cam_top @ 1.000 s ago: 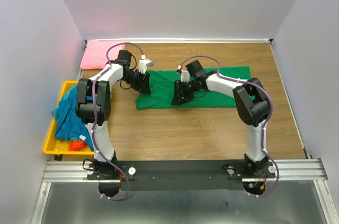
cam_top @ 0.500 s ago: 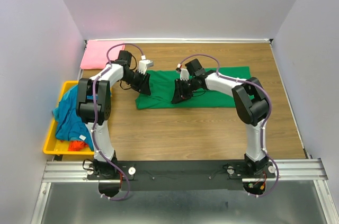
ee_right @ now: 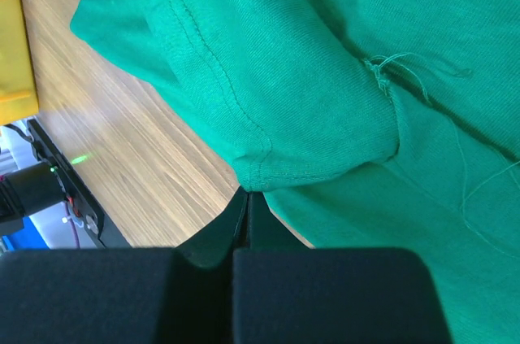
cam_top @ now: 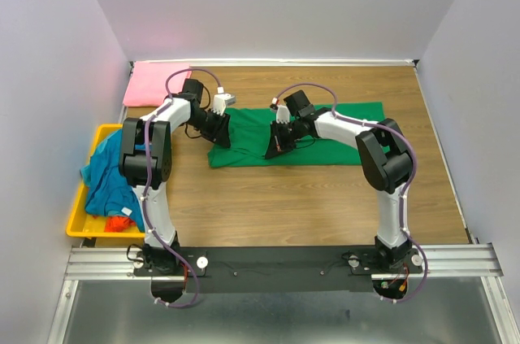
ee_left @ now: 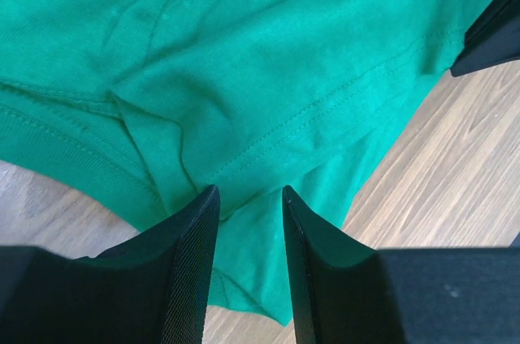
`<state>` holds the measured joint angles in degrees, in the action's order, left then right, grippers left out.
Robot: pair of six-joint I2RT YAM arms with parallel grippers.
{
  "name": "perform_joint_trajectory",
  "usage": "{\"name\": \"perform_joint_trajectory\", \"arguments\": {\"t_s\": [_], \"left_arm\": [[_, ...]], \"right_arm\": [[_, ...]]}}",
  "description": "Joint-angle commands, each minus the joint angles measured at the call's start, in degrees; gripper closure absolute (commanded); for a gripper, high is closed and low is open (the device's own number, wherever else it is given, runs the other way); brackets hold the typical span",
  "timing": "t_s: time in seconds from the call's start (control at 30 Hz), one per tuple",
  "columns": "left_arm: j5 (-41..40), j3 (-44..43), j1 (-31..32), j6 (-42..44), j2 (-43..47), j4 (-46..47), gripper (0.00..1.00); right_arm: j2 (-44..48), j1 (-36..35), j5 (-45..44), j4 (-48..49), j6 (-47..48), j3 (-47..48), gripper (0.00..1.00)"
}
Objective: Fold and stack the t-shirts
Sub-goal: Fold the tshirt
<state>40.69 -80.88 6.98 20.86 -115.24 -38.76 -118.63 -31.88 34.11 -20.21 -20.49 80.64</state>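
Observation:
The bright green t-shirt (cam_top: 325, 134) lies spread across the middle of the table. My left gripper (cam_top: 219, 136) is down at its left end. In the left wrist view that gripper (ee_left: 249, 191) is open, its jaws straddling a loose corner of the green t-shirt (ee_left: 268, 59). My right gripper (cam_top: 275, 149) is at the shirt's near edge. In the right wrist view that gripper (ee_right: 247, 193) is shut, its tips pinching the hem of a folded-over flap of the green t-shirt (ee_right: 325, 51). The pink t-shirt (cam_top: 156, 84) lies folded at the far left corner. The teal-blue t-shirt (cam_top: 104, 169) is heaped in the bin, over the orange-red one (cam_top: 120, 223).
A yellow plastic bin (cam_top: 75, 226) stands at the table's left edge. White walls close in the table at the back and both sides. Bare wood (cam_top: 276, 198) shows between the green shirt and the arm bases.
My right gripper has closed onto the green shirt's hem. The left gripper has stayed at the shirt's left end, with its wrist turned slightly.

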Motion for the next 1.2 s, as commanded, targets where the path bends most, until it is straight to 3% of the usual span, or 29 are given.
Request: {"name": "perform_joint_trajectory", "arguments": {"t_s": [0.0,0.5,0.7,0.93,1.17], "left_arm": [[-2.5,-0.8,-0.1,-0.8,1.3,0.9,0.55],[-5.4,0.0,-0.1,-0.8,0.7,-0.8,0.61],[-2.4,-0.8,0.0,0.4,0.5,-1.8,0.73],[-0.7,-3.4,0.0,1.0,1.8,-3.2,1.00],[0.0,-10.1,0.0,0.2,0.0,-4.9,1.00]], "right_arm": [[-0.3,-0.4,-1.1,0.9,0.5,1.3,0.99],[0.2,-0.4,-1.1,0.9,0.5,1.0,1.00],[0.2,-0.4,-1.0,0.9,0.7,1.4,0.99],[0.9,-0.2,-0.2,0.9,0.6,2.2,0.99],[0.9,2.0,1.0,0.9,0.5,3.4,0.99]]}}
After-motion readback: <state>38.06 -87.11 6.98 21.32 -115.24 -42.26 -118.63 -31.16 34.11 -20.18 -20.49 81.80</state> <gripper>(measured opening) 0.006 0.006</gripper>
